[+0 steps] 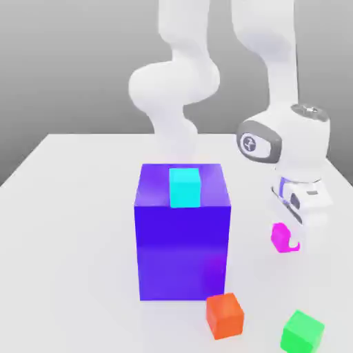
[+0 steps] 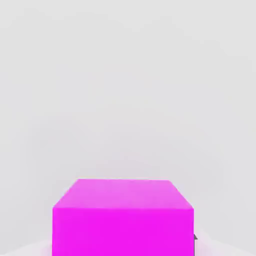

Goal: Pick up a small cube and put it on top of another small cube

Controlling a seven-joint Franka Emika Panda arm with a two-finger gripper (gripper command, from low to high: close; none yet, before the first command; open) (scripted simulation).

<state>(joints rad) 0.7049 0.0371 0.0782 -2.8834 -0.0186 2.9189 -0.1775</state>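
No readable text, numbers or brand names appear anywhere in the scene. The only sign is a small white emblem on a dark round cap (image 1: 249, 143) on the side of the arm's wrist (image 1: 296, 141), too small to make out as letters.

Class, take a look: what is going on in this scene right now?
A white robot arm has lowered its gripper onto the small magenta cube at the exterior view's right and shut on it. A cyan cube sits on the big blue-violet block. A red-orange cube and a green cube lie untouched on the table.
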